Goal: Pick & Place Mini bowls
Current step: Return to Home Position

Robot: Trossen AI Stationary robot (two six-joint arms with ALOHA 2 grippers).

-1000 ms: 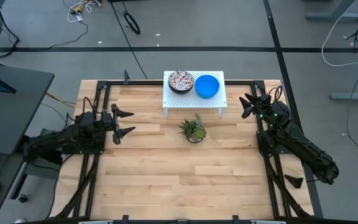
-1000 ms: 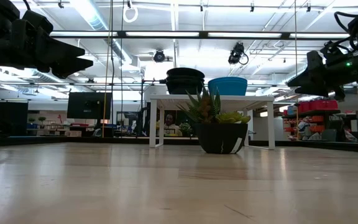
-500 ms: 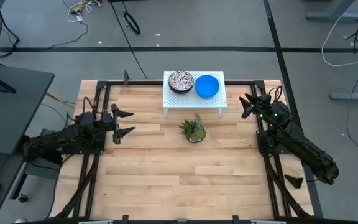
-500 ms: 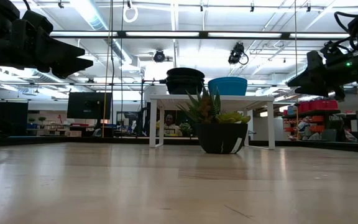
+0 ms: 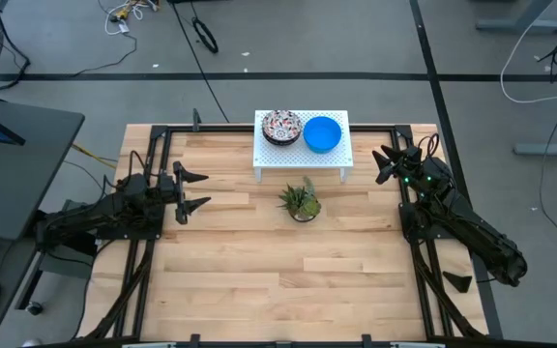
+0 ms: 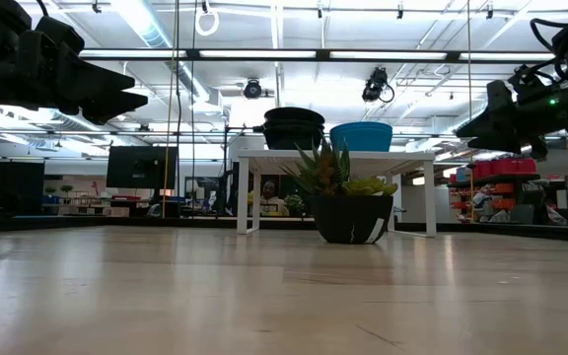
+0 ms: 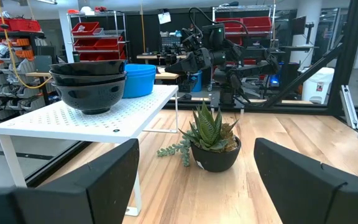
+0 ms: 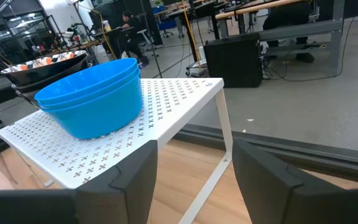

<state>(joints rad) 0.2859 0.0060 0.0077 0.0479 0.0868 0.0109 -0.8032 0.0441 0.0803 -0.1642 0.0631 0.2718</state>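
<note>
My left gripper (image 5: 193,192) hangs released and empty above the left side of the wooden surface (image 5: 259,271). Ahead of it, at the far edge, a white perforated rack (image 5: 302,155) carries the mini bowls: a stack of dark-sided bowls (image 5: 281,127) with red-and-white floral insides on its left, touching a stack of plain bright blue bowls (image 5: 323,133) on its right. A small potted plant (image 5: 301,201) stands just before the rack. My right gripper (image 5: 385,164) waits released near the rack's right end. No writing is readable.
</note>
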